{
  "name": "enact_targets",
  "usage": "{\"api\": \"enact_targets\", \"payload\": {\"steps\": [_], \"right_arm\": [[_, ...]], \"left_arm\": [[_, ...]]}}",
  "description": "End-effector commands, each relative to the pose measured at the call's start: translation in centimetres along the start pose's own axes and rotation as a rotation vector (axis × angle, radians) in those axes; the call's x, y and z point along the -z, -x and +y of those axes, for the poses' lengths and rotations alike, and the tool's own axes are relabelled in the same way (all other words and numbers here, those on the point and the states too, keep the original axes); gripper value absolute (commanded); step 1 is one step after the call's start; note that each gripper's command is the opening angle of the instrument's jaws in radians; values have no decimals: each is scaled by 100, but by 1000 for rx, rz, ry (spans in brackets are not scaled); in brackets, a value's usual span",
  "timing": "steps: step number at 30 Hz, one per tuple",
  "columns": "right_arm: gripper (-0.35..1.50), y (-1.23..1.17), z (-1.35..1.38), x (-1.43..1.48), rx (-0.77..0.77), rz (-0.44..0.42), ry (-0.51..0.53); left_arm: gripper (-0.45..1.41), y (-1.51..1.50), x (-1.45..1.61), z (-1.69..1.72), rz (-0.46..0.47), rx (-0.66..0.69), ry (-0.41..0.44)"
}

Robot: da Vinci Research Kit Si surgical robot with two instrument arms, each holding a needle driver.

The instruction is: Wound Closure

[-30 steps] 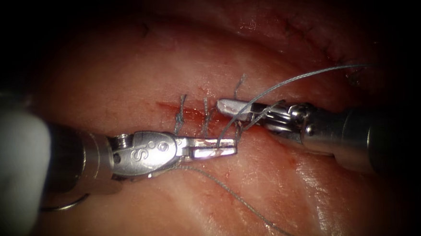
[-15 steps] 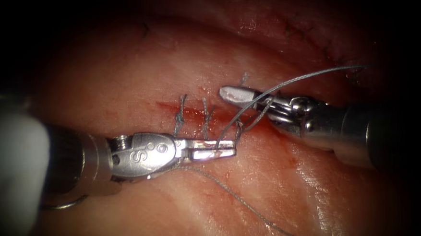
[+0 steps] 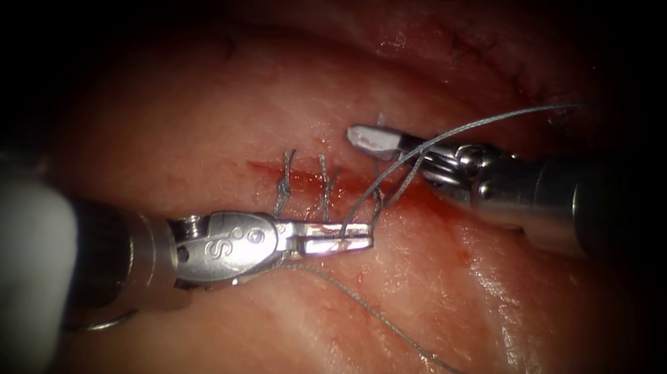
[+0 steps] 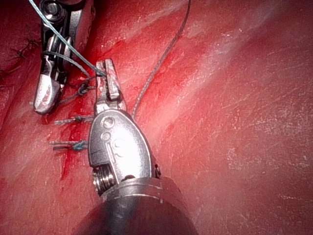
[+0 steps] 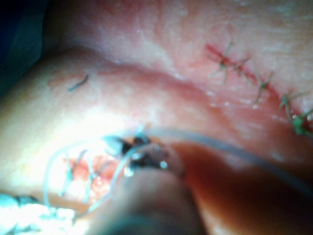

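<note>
Over the cut point(image 3: 302, 173), the left tool point(image 3: 351, 236) pinches the thin, floppy thread point(image 3: 452, 132), the right tool point(image 3: 373, 141) only has thread looped around it, and I see no needle.

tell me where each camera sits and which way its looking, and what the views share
endoscope view: above and in front of the cut, showing the left tool shut on the thread, and the right tool.
left wrist view: near the left wrist, looking along its shaft at its tool, with the right tool beyond.
right wrist view: near the right wrist, over its own tool.
shared: thread, tissue, tied stitches.
</note>
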Motion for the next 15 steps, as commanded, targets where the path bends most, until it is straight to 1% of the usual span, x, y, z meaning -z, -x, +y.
{"api": "enact_targets", "payload": {"steps": [1,4,7,11,13,15], "right_arm": [[-35,11,5,-8,69,-23,9],[-35,12,9,-9,91,-47,16],[-35,11,13,-5,125,-42,46],[-35,13,6,13,177,-24,73],[-35,20,-3,29,200,-3,73],[-35,23,-6,34,204,5,70]], "left_arm": [[-45,8,-3,6,0,4,2],[-45,8,-2,6,1,4,3],[-45,7,0,6,1,4,5],[-45,5,4,0,-1,8,2],[-45,5,8,-17,-13,16,-20],[-45,5,9,-23,-17,18,-27]]}}
